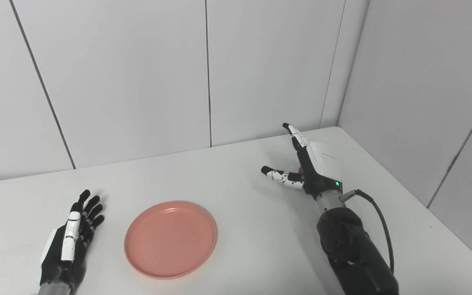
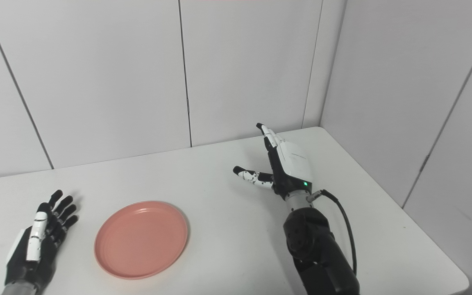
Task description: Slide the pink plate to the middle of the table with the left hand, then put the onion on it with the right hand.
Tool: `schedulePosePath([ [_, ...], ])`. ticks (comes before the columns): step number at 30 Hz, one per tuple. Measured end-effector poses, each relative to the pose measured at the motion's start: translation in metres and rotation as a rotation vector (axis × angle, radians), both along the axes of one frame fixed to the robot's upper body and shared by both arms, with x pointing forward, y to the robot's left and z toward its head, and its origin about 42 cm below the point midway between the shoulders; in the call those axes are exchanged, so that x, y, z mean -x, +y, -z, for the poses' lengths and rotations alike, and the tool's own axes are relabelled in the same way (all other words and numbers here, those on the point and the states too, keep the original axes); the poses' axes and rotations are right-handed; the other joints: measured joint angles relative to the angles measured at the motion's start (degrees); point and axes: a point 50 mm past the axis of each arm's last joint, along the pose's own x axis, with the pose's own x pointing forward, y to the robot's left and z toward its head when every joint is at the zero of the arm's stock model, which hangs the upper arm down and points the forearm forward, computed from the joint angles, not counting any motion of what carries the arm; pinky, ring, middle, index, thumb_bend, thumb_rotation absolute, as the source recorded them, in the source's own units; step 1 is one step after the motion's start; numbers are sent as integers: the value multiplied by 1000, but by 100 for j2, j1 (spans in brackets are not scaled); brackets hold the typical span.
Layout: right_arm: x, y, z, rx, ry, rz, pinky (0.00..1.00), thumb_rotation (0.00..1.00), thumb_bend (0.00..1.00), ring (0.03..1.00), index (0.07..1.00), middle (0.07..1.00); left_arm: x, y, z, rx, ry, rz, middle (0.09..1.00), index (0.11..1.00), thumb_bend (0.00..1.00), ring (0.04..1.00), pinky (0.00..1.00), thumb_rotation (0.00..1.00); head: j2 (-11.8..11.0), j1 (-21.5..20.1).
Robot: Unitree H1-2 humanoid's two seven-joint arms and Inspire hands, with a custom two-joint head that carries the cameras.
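Round pink plastic plate [image 1: 170, 239] sits near-left of centre on white bench [image 1: 240, 205]; left hand [image 1: 71, 241] spread flat just left of it; right hand [image 1: 309, 164] spread over a barely visible reddish onion [image 1: 300, 169]; close around it squarely before lifting.

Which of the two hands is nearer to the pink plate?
The left hand. It lies open on the table just left of the plate; the right hand is raised farther away, toward the back right.
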Motion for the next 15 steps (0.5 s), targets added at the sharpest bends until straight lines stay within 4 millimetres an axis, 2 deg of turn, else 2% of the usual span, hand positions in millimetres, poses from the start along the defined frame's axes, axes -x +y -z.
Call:
schedulePosePath([
  [3,-6,-4,0,12,7,12,918,402,930,915,951,929,0,0,0,0,-6,3,955,952,533,954,944,1000,0,0],
  [15,-6,-32,5,11,70,124,931,248,945,927,953,939,0,0,0,-2,-5,6,956,953,527,950,934,1000,-9,9],
])
